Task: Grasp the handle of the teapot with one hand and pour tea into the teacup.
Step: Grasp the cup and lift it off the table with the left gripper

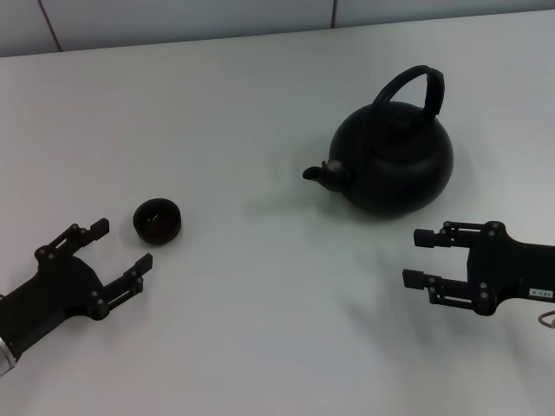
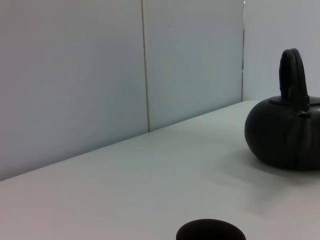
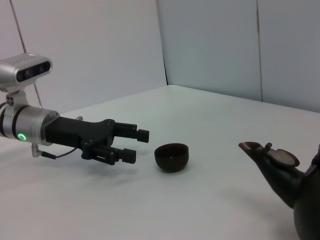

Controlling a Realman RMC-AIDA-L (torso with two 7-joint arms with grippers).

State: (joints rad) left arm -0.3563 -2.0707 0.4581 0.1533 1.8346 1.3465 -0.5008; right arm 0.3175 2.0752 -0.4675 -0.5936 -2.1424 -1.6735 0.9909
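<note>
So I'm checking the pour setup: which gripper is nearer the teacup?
The left gripper, open, beside the teacup. The right gripper, also open, sits near the teapot instead.

A plain white table [image 1: 260, 329] fills the head view from nine o'clock across to three o'clock, and along its far edge at twelve o'clock stands a pale panelled wall [image 1: 173, 17] with thin vertical seams, meeting another wall [image 3: 240, 45] at a corner seen in the wrist views.

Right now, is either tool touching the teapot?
No. In the head view, both open tools, left and right, sit apart from the teapot.
</note>
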